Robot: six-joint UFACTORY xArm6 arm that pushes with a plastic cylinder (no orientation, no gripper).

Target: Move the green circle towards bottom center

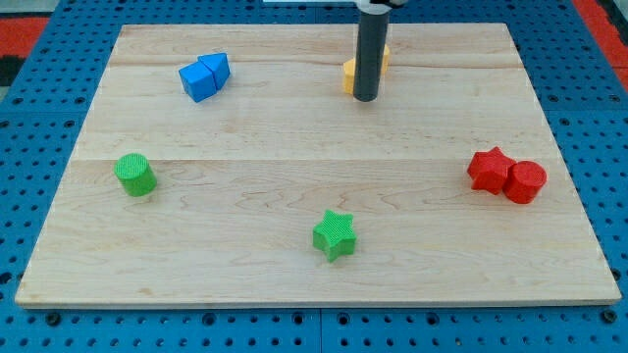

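The green circle (135, 175) is a short green cylinder near the board's left edge, about mid-height. My tip (365, 98) is at the view's top centre, far to the right of and above the green circle. The dark rod hides part of a yellow block (350, 75) just behind it, whose shape I cannot make out. A green star (335, 234) lies at the bottom centre.
Two blue blocks (204, 76) touch each other at the top left. A red star (490, 169) and a red circle (524, 182) touch at the right edge. The wooden board (294, 284) rests on a blue perforated table.
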